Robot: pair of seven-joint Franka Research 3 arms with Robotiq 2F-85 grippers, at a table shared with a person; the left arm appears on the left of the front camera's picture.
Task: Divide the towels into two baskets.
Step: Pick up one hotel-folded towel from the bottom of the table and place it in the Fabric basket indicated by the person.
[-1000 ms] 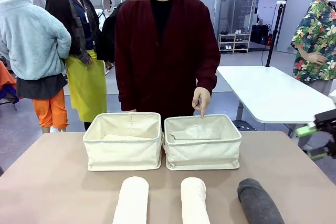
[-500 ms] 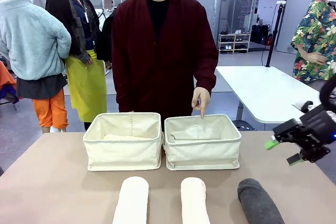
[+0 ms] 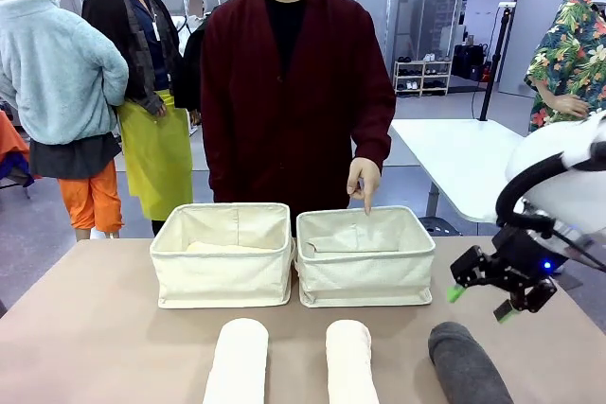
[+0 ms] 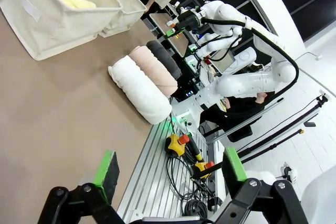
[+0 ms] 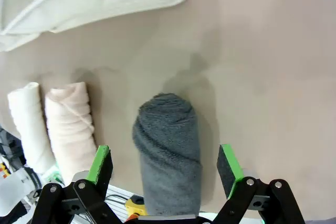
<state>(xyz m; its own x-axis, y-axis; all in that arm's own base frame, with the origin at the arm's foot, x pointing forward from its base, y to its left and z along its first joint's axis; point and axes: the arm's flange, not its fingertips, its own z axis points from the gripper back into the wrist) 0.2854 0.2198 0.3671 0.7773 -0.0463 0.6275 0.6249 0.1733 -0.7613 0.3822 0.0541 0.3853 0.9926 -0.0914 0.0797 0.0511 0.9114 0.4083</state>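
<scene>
Right pincer (image 3: 480, 303) is found with jaws apart and nothing gripped, poised over the dark grey towel (image 5: 168, 150), which lies on the table (image 3: 95, 328) near its front edge. Left pincer (image 4: 170, 167) is likewise spread and empty. White towel (image 3: 237, 361) and pink towel (image 3: 350, 361) are laid alongside. A yellow towel (image 4: 76, 2) is noted in the left basket (image 3: 222, 276). The right basket (image 3: 365, 276) is indicated by a person's hand (image 3: 363, 177). The grey roll is judged light, soft and compressible. A grip across its middle is advised, lest it sag or unroll.

The left hand (image 4: 169, 171) stands wide open, 3 rolled towels (image 4: 153, 72) lying near 2 baskets (image 4: 50, 24).
</scene>
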